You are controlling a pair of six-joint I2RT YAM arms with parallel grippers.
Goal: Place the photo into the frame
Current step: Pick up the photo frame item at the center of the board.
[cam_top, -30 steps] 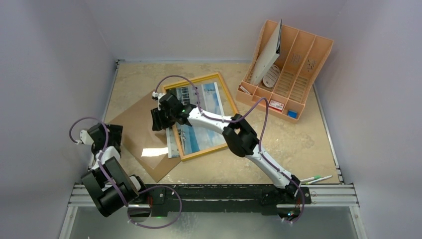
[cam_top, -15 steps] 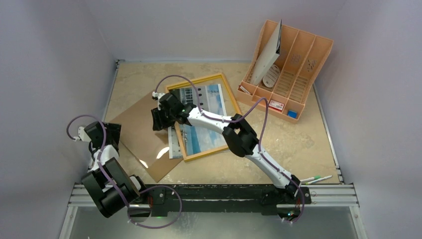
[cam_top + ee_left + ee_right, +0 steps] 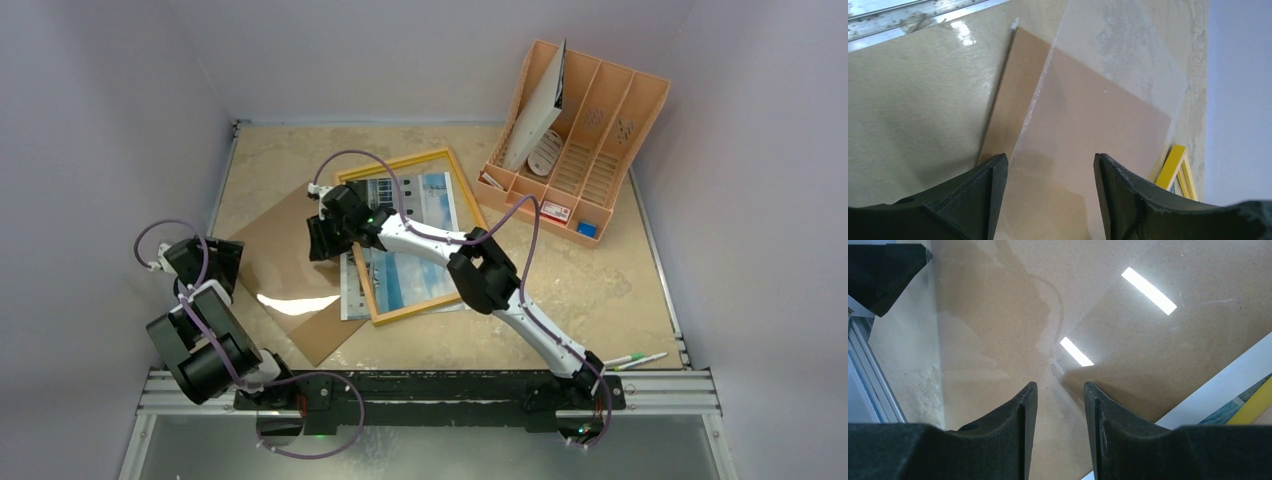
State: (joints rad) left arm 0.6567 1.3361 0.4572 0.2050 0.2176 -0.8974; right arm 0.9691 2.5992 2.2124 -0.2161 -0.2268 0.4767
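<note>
Photo [image 3: 405,275] lies flat, face up, within the yellow frame [image 3: 415,313], its left margin protruding onto the brown backing board [image 3: 310,335]. Judged light, limp and crease-prone: take it by that margin. Right gripper [image 3: 1059,390] narrowly parted, empty. Left gripper [image 3: 1049,160] wide apart, empty

Clr sheet [image 3: 1128,50] glossy (glare); brown board [image 3: 1013,90] matt.

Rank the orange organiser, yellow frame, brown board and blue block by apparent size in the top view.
Orange organiser, largest.
Yellow frame and brown board: alike, both partly covered, so unranked.
Blue block, smallest.
</note>
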